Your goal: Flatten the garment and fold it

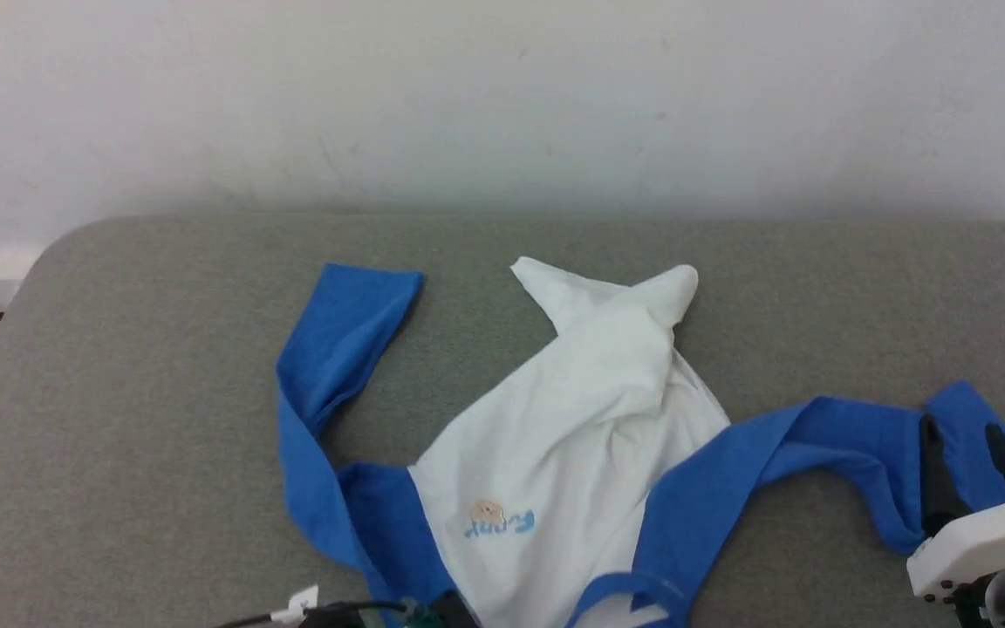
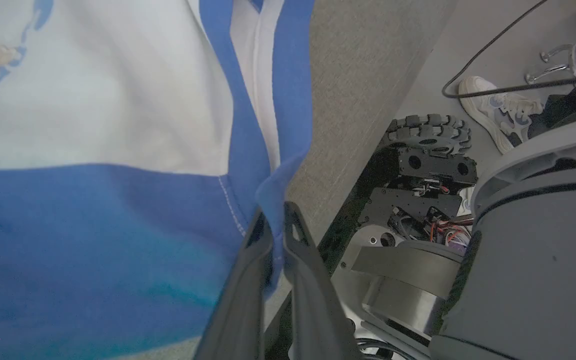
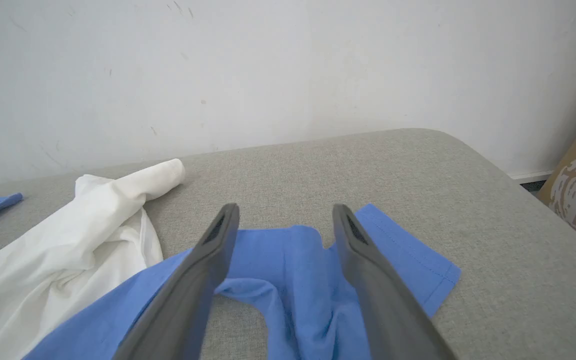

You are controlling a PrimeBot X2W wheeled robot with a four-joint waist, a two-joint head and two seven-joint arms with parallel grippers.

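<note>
Firmly, left tool (image 2: pixel 274 212) pinches the garment (image 1: pixel 572 436); right tool (image 3: pixel 285 210) gapes wide.

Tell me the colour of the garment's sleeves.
Bright blue. The sleeves of the garment show best in the head view.

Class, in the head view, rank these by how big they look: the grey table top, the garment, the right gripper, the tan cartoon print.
1. grey table top
2. garment
3. right gripper, though it is near the camera, which enlarges it
4. tan cartoon print
</note>
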